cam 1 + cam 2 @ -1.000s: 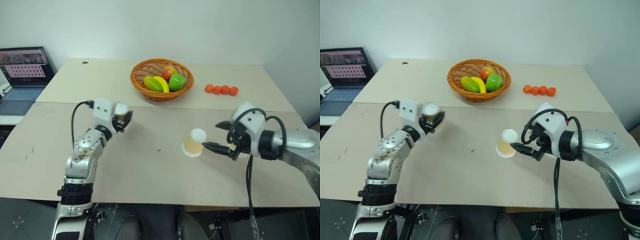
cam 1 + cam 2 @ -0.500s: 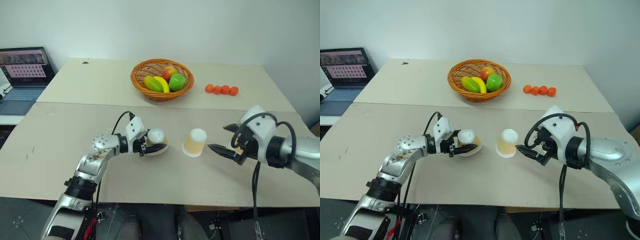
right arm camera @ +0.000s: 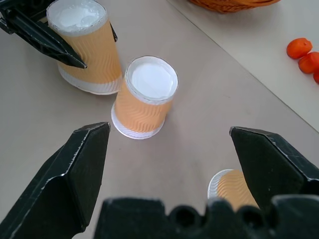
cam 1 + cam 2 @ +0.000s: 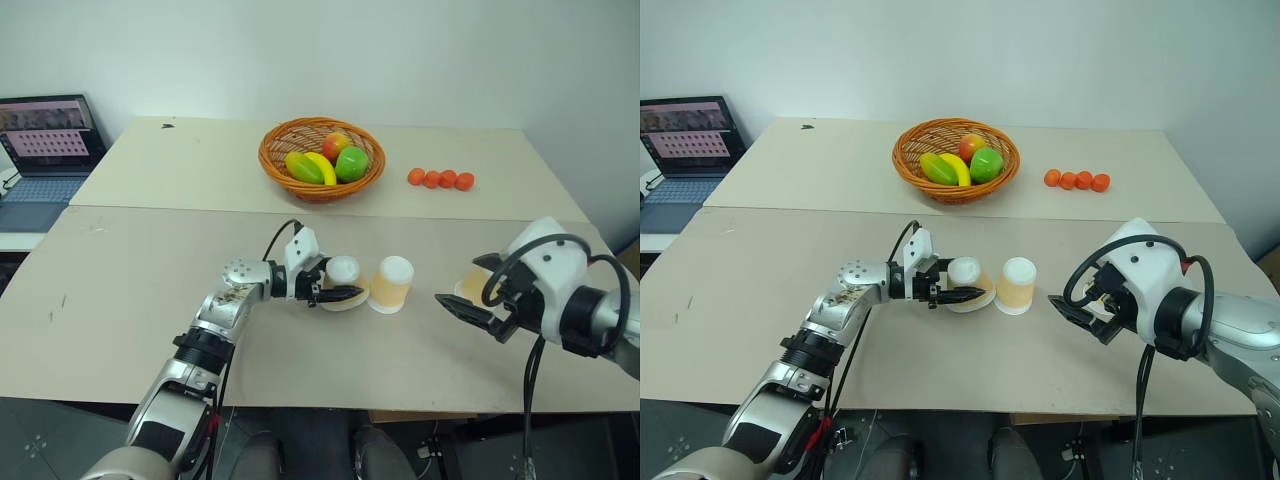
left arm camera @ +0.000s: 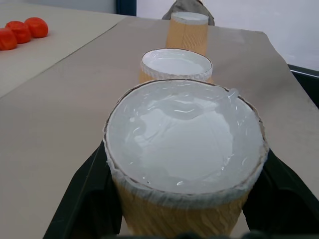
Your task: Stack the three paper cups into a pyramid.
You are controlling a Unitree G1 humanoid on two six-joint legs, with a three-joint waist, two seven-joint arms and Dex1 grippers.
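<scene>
Cups upside down, axis vertical; left gripper [image 4: 962, 294] clamps one cup [image 4: 968, 283], right gripper [image 4: 478, 314] wide open, empty; third cup [image 3: 233, 189] seen w/ right wrist view

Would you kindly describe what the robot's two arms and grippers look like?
Both arms are silver-grey metal with black joint bands. The left arm has scuffed, brownish marks on its casing, and a thin black cable loops over its white wrist block. The right arm ends in a rounded white housing wrapped by thick black cables. Each gripper has black, pointed jaws.
</scene>
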